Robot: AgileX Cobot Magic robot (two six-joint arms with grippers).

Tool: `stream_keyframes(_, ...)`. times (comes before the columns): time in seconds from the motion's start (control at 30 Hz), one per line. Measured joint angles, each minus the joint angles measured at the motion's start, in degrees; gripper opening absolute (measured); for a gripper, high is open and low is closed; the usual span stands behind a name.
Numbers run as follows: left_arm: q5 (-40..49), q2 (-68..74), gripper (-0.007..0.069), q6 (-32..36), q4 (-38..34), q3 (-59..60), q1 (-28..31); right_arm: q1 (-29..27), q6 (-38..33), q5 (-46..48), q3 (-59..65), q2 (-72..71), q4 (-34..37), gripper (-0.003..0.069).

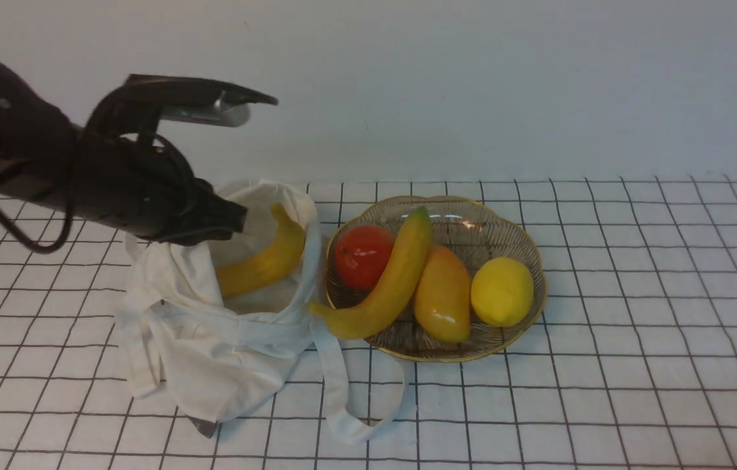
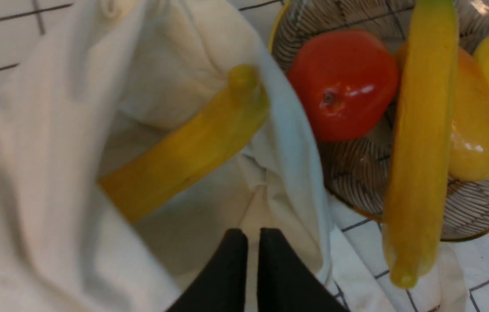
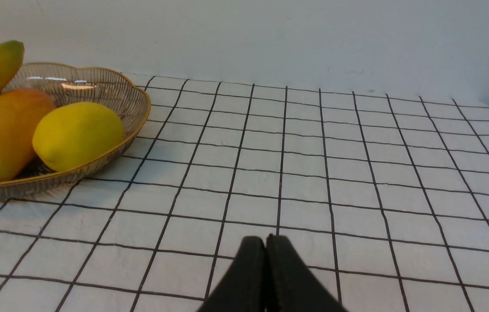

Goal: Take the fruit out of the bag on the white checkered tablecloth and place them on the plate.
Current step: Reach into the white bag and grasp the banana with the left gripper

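Your left gripper (image 2: 253, 242) was parted by narrow gap, holding nothing, over bag mouth. Your right gripper (image 3: 270, 247) was closed. Yellow banana (image 1: 264, 261) lay inside white bag (image 1: 231, 365), stub end exposed, likely easiest to reach. Cloth fold hid other end, likely snag. Plate (image 1: 472, 356) sat beside bag, crowded; green-tipped banana (image 1: 401, 281) overhung rim, probably obstructing placement.

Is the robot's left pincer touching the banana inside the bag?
Apart: the left wrist view shows bare cloth between the left pincer and banana.
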Motion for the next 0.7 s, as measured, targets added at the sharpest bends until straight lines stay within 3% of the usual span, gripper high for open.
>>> stream_keyframes(0.1, -1.86, 2.41, 0.012, 3.13, -2.06, -1.87, -1.28, 0.0, 0.0, 0.0, 0.0, 0.0, 0.0, -0.0014)
stream_keyframes(0.3, -15.35, 6.58, 0.0365, 5.26, -10.21, -3.04, -2.58, 0.0, 0.12, 0.0, 0.0, 0.0, 0.0, -0.0014)
stream_keyframes(0.4, -17.58, 9.26, 0.0465, 6.98, -13.92, -3.1, -2.58, 0.0, 0.17, 0.0, 0.0, 0.0, 0.0, -0.0014)
stream_keyframes(0.5, -17.46, 11.59, 0.0519, 9.52, -16.85, -3.1, -2.58, 0.0, 0.22, 0.0, 0.0, 0.0, 0.0, -0.0014)
stream_keyframes(0.7, -18.72, 14.18, 0.0522, 11.2, -21.97, -3.14, -2.58, 0.0, 0.22, 0.0, 0.0, 0.0, 0.0, -0.0014)
